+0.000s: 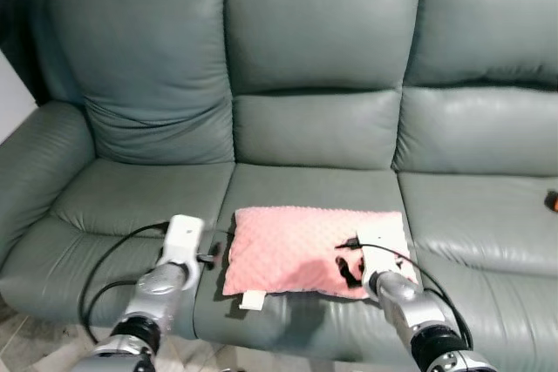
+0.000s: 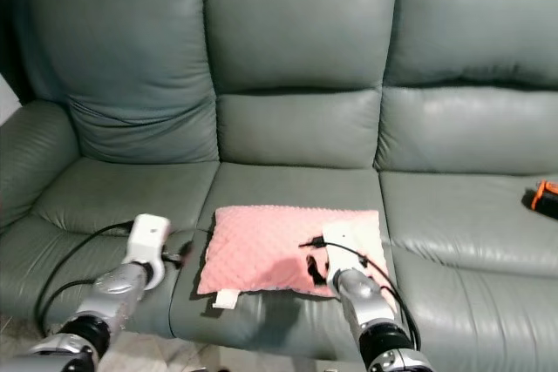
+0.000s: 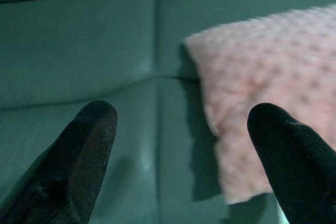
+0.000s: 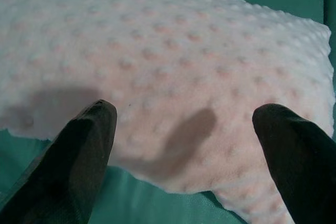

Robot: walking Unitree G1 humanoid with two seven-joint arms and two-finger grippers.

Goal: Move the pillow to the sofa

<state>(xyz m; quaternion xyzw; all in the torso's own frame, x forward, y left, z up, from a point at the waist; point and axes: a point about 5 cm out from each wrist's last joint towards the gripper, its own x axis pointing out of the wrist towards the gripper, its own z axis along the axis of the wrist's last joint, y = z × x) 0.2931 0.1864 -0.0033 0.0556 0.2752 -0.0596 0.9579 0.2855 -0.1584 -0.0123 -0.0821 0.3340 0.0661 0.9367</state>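
A pink dotted pillow (image 1: pixel 292 246) lies flat on the middle seat of a grey-green leather sofa (image 1: pixel 323 41), close to the seat's front edge. A white tag (image 1: pixel 252 300) sticks out at its front left corner. My left gripper (image 1: pixel 209 257) hovers just left of the pillow, open, with the pillow's edge (image 3: pixel 262 77) beside one finger and nothing between the fingers. My right gripper (image 1: pixel 350 268) is over the pillow's front right part, also open, its fingers spread above the pink fabric (image 4: pixel 173 56) without holding it.
A small orange and black object (image 2: pixel 542 198) lies on the right seat near the edge of view. The sofa's left armrest (image 1: pixel 35 163) rises at the left. A strip of tiled floor (image 1: pixel 17 341) lies below the seat front.
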